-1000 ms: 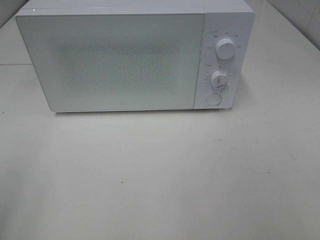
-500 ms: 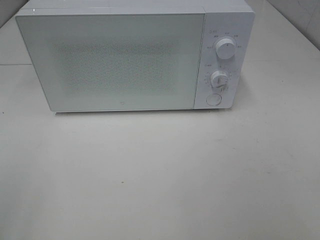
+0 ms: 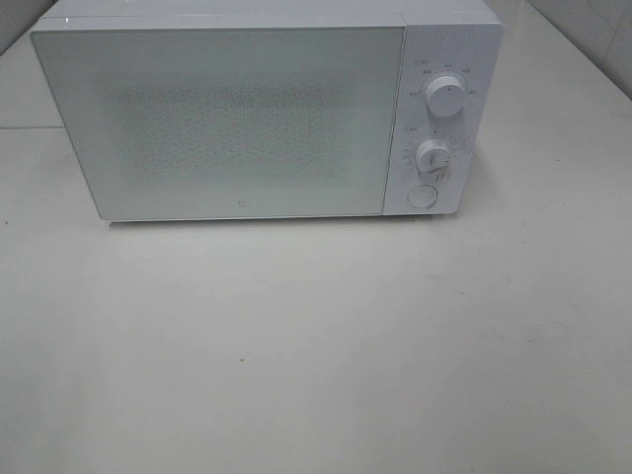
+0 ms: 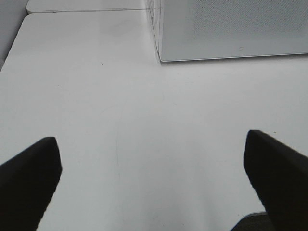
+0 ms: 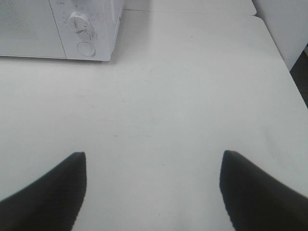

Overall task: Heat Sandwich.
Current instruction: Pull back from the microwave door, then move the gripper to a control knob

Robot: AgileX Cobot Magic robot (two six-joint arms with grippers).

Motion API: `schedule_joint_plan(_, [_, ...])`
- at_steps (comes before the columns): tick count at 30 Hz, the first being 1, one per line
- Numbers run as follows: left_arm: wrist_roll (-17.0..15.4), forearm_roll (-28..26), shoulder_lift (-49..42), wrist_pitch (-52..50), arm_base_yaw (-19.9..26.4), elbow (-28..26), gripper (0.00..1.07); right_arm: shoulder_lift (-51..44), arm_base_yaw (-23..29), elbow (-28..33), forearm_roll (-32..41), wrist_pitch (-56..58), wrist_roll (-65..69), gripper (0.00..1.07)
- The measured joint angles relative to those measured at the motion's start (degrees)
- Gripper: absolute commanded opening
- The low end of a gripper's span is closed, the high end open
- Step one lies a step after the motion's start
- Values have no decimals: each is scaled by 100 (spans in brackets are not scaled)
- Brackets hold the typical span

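Nothing moved: left tool (image 4: 151, 142) and right tool (image 5: 153, 155) gape wide (both empty); microwave (image 3: 217, 118) seemingly shut.

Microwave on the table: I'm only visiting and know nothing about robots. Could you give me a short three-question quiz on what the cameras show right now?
1. True or false: the flat front door of the boxy white microwave oven is shut.
2. How many round white dials sit above the round white push button on its control panel?
3. Pick one. The black left end effector and black right end effector are: A) both open and empty over the pale table; B) gripping a sandwich; C) turning a dial.
Key: 1 true; 2 two; 3 A.
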Motion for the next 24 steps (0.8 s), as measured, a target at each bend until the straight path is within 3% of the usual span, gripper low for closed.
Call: schedule_joint_plan(24, [0,-6,0,0,0,0,98,0,0,0,0,0,0,74])
